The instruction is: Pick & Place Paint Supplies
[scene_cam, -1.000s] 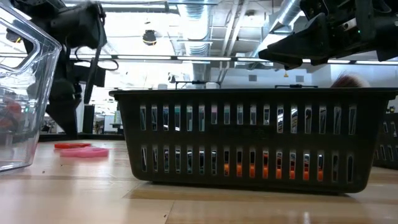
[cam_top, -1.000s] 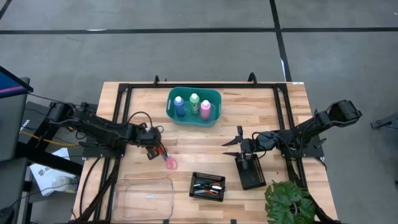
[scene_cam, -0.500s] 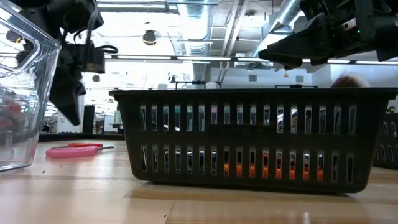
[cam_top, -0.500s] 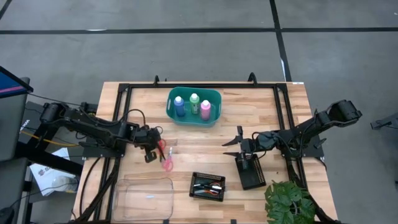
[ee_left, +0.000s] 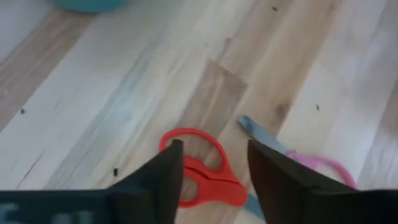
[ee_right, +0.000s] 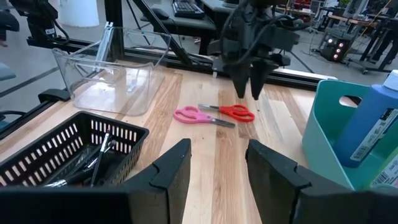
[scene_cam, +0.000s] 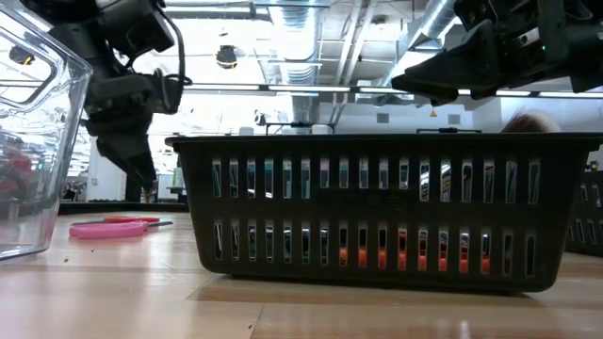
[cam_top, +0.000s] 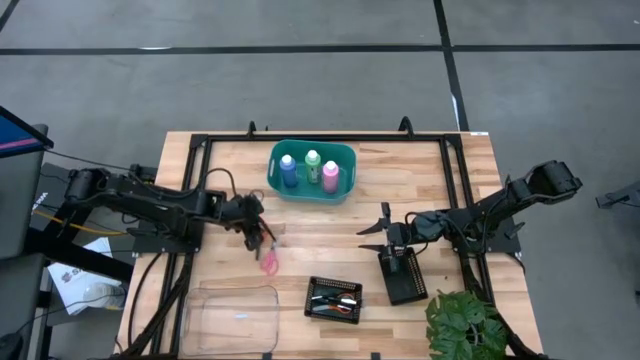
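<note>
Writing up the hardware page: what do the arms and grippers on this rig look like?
Both arms are dark, jointed, with black cables looped along the links. The left gripper and right gripper each end in two tapered black fingers. No markings are legible.

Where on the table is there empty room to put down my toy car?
Bare wood lies between the teal basket and the small black tray, and along the table's far right edge. It is crowded by the scissors under the left gripper, and near the clear bin.
</note>
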Robot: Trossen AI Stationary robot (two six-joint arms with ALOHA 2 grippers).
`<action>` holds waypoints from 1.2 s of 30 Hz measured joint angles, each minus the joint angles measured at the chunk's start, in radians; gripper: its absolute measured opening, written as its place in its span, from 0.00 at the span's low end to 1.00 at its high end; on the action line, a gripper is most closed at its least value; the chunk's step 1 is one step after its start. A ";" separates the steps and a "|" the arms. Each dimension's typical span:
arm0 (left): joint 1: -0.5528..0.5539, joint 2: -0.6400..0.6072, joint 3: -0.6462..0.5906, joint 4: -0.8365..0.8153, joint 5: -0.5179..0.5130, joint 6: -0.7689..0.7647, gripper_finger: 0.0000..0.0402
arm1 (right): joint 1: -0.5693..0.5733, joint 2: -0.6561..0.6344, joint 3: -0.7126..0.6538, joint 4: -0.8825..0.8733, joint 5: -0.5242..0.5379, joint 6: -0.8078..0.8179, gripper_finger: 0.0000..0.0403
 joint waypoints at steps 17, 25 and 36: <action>0.110 0.240 0.001 0.041 -0.011 0.011 0.57 | 0.000 0.000 0.000 -0.059 0.000 -0.021 0.36; 0.109 0.305 0.007 0.075 -0.013 0.091 0.36 | 0.001 0.000 0.000 -0.091 0.045 -0.020 0.36; 0.095 0.274 -0.001 0.139 -0.011 0.182 0.01 | 0.001 0.000 0.000 -0.094 0.045 -0.019 0.36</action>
